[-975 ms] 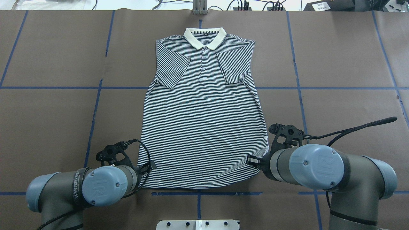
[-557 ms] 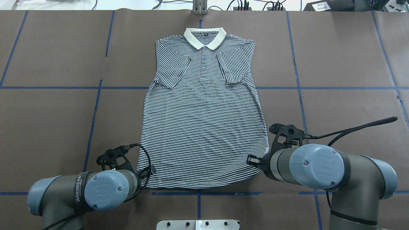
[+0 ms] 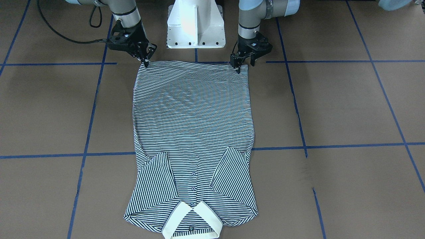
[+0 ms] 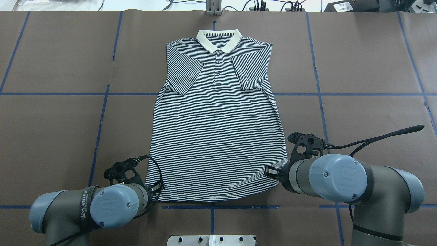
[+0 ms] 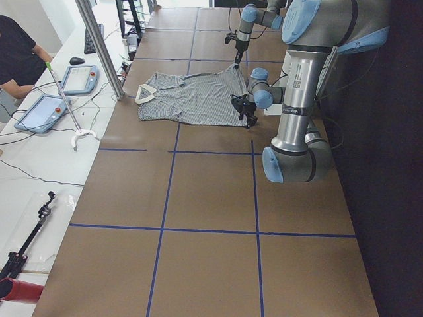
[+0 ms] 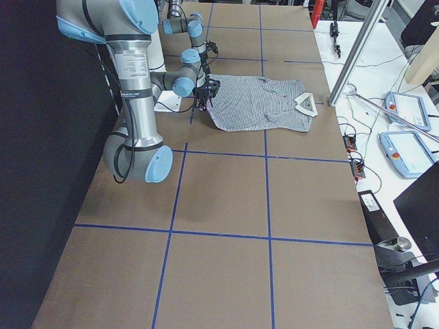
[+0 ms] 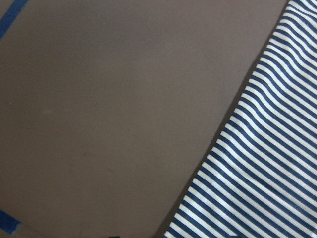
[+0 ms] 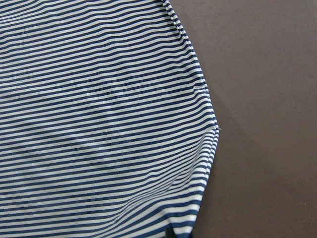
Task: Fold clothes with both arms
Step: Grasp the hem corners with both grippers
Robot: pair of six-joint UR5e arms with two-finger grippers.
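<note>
**Left arm drops back to its hem corner; right one waits**

Changed over the last second: the left arm (image 4: 85, 208) has drawn back toward the robot's base and slid along the shirt's edge. In the overhead view its wrist now sits closer to the near tape line (image 4: 222, 206). The left gripper (image 3: 244, 63) has moved from partway up the side seam to the very corner of the hem (image 4: 218, 197).

Its fingers are spread. One tip touches the corner and the other stands off on bare table (image 4: 51, 136). The left wrist view shows the striped edge lying flat, with no gather in it. Not gripped yet.

Unchanged: the right arm (image 4: 338, 177) sits as it did in both earlier frames. The right gripper (image 3: 145, 61) is at the opposite hem corner. It looks pressed together on the cloth, because the right wrist view shows stripes puckering toward a dark tip at the bottom edge. That is a judgement; the pinch itself is mostly out of frame.

The polo shirt (image 4: 218, 136) lies where it was: face up, mid-table, cream collar (image 4: 219, 39) away from the robot. Both sleeves (image 4: 182, 77) are already turned in over the chest, and the hem is nearest the base. No shift in its outline that I can make out.

Meaning: the sleeve folds are done. This looks like the set-up for the bottom-to-top fold, and the left gripper was the laggard. Likely next step is to close on that corner, then lift both corners together toward the collar. An uneven grip would skew the fold.
</note>
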